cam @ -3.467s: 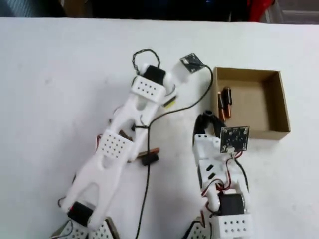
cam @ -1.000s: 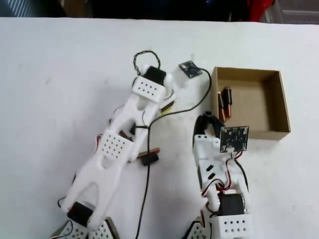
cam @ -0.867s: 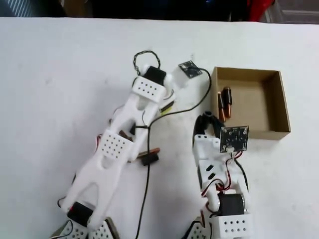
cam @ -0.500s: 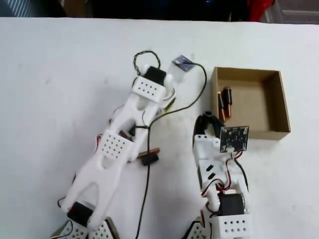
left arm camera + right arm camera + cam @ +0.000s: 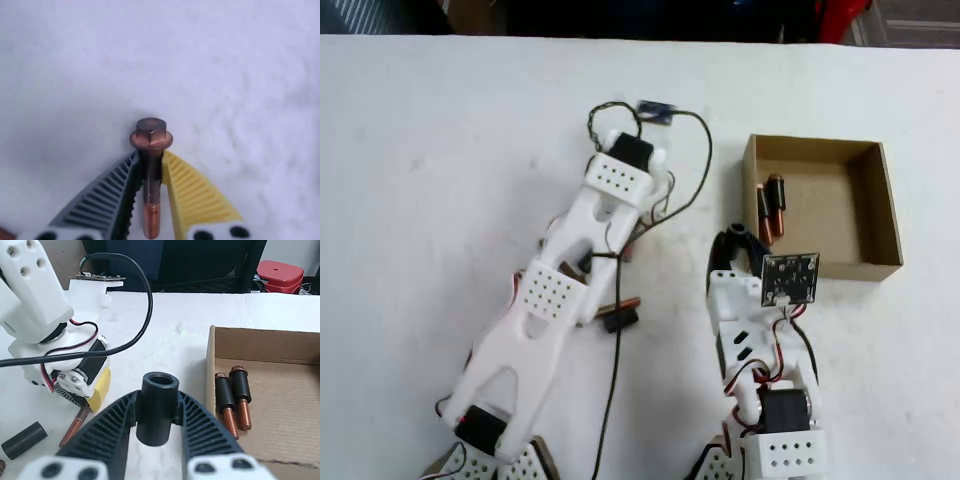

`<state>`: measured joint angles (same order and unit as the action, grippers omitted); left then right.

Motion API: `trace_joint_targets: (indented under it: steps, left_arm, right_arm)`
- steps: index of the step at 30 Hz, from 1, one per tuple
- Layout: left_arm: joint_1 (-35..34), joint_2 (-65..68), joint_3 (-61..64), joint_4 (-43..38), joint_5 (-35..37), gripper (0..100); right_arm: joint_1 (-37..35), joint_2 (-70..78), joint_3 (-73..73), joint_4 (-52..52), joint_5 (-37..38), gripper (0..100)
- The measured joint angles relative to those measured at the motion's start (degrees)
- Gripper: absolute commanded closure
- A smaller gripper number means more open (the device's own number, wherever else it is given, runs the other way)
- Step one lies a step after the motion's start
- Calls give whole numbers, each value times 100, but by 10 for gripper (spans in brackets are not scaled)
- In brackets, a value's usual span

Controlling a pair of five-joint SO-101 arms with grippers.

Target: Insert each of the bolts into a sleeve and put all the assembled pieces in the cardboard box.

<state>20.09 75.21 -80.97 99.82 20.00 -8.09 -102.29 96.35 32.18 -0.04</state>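
Observation:
My left gripper (image 5: pixel 150 154) is shut on a copper bolt (image 5: pixel 151 137), its hex head past the grey and yellow fingertips, just over the white table. My right gripper (image 5: pixel 157 399) is shut on a black sleeve (image 5: pixel 159 415), held upright with the bore facing up, beside the cardboard box (image 5: pixel 260 342). Two assembled pieces (image 5: pixel 234 399) lie along the box's near-left wall. In the high view the right gripper (image 5: pixel 733 243) sits at the box's (image 5: pixel 885 205) lower left corner, and the left arm's wrist (image 5: pixel 618 172) lies a little to its left. The held bolt (image 5: pixel 75 424) sits between the left arm's grey and yellow fingers (image 5: pixel 101 383).
A loose black sleeve (image 5: pixel 620 321) and a copper bolt (image 5: pixel 623 304) lie beside the left arm's forearm; the same sleeve (image 5: pixel 22 440) is on the table near the held bolt. A black cable (image 5: pixel 692 170) loops between the arms. Bare table lies to the far left.
The left wrist has rolled: its camera board swung from beside the box round to the far side of the wrist, turning the held bolt with it. The right arm has kept still.

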Motion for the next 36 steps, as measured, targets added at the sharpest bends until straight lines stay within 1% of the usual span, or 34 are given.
trace_joint_targets:
  steps: [5,10,12,17,21,29,36]
  left_arm:
    - [-114,0,0,-18,229,932]
    - [-158,0,0,-18,237,872]
    - [-202,0,9,9,237,892]
    - [-211,0,9,-44,237,979]
    - [-211,0,9,-53,246,962]
    - [-211,0,18,-176,255,980]
    - [-211,0,18,-176,255,977]
  right_arm:
    - [0,0,0,0,0,981]
    - [0,0,0,0,0,981]
    - [0,0,0,0,0,981]
    - [0,0,0,0,0,981]
    - [0,0,0,0,0,981]
    - [0,0,0,0,0,981]
    - [0,0,0,0,0,981]
